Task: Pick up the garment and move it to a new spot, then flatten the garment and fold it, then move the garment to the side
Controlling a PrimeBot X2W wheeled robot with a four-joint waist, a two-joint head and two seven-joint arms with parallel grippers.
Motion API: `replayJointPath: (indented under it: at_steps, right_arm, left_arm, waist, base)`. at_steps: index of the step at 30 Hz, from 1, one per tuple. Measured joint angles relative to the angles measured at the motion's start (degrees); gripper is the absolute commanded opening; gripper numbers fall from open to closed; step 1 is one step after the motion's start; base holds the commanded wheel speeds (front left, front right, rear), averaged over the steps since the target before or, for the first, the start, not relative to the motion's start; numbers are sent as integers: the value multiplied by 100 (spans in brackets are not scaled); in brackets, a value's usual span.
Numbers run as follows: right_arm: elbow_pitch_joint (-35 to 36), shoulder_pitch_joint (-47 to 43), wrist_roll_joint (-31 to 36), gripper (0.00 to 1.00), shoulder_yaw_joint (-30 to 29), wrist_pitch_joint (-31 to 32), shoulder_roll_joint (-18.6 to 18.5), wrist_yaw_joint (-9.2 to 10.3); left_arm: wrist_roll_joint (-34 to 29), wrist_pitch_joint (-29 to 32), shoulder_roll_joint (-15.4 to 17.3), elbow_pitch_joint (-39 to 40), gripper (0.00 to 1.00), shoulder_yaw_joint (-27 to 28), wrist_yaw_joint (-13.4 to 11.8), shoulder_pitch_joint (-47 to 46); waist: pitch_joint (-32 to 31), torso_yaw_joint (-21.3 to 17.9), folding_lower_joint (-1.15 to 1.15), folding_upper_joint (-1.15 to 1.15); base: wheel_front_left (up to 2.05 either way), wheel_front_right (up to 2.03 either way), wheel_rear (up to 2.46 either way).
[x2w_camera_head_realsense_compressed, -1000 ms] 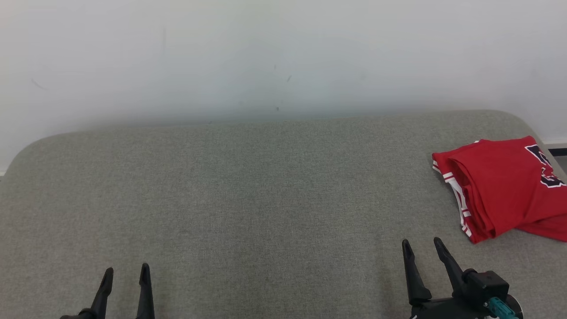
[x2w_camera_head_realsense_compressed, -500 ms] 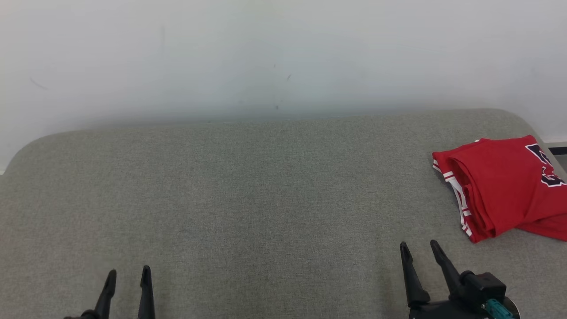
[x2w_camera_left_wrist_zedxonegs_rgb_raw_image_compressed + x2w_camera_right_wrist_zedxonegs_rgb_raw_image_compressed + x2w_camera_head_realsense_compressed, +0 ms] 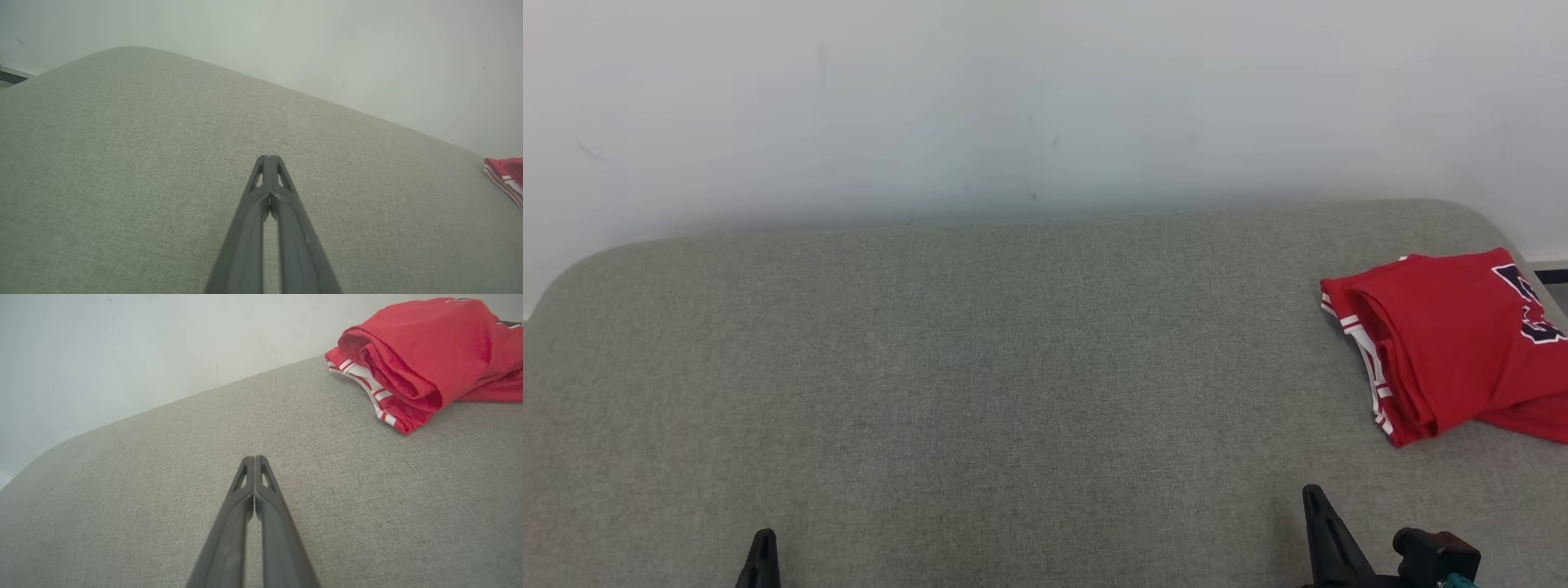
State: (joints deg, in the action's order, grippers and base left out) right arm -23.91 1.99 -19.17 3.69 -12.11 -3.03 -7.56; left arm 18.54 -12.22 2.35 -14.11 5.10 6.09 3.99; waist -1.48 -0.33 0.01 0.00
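**Head view.** We look down on a wide upholstered surface (image 3: 1013, 367) covered in grey-green woven fabric, with rounded far corners. Behind it stands a plain pale wall (image 3: 1013, 98) with a few small dark specks. A short dark strip (image 3: 1550, 278) runs along the foot of the wall at the far right.

The garment (image 3: 1445, 343) lies at the right end of the surface, near the rounded far corner, and runs past the picture's right edge. It is bright red and folded into a thick bundle. Its stacked edges face left and carry white and red striped trim. Dark lettering outlined in white shows at its right side.

The dark tip of the left gripper (image 3: 763, 545) rises at the lower left. The right gripper (image 3: 1316, 505) shows at the lower right, near the garment but apart from it.

**Left wrist view.** We look along the left gripper's two dark fingers over the bare fabric. Its jaws are clenched, with the tips pressed together. The pale wall lies beyond. A sliver of the red garment with its striped trim peeks in at the right edge, well apart from the fingers.

**Right wrist view.** The right gripper's jaws are likewise clenched tip to tip over the fabric. The garment sits at the upper right, its rolled folds and striped edge turned towards us, clear of the fingers.
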Motion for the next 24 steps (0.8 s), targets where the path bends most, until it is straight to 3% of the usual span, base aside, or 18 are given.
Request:
replayJointPath:
  at_steps: [24]
  right_arm:
    - [297,95,-2225,0,-309,563,4,0]
  left_arm:
    - [2253,557,4,9,0,21,47,-265]
  waist:
    - [34,7,0,0]
  base:
    - [0,0,0]
